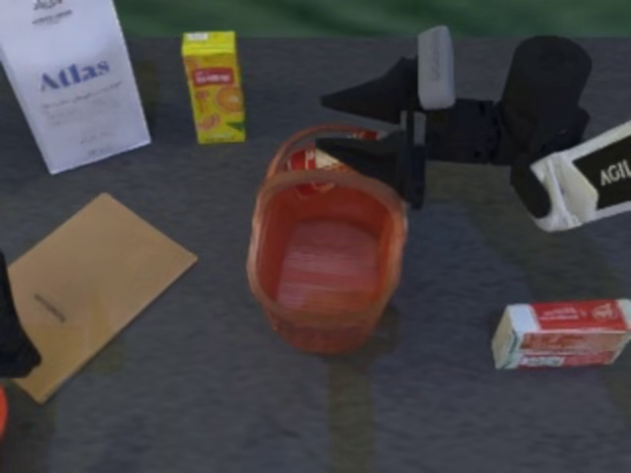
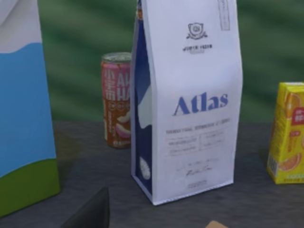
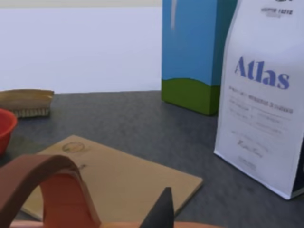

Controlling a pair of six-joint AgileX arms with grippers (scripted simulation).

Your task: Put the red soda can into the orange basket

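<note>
The orange basket (image 1: 262,246) stands in the middle of the table, and its handle (image 3: 33,173) shows close up in the right wrist view. My right gripper (image 1: 321,124) hovers open over the basket's far rim, one dark finger (image 3: 161,211) just above the rim. Under those fingers, at the basket's far end, a red piece with pale lettering shows; it looks like the red soda can (image 1: 328,160), mostly hidden. It does not rest on the basket floor. My left arm (image 1: 12,335) is parked at the table's left edge.
A white Atlas bag (image 1: 74,79) and a yellow juice box (image 1: 214,87) stand at the back left. A tan board (image 1: 94,286) lies front left, a red-and-white carton (image 1: 562,333) front right. Behind the bag stands an orange-red can (image 2: 116,99), and to the bag's left a blue-green carton (image 2: 23,118).
</note>
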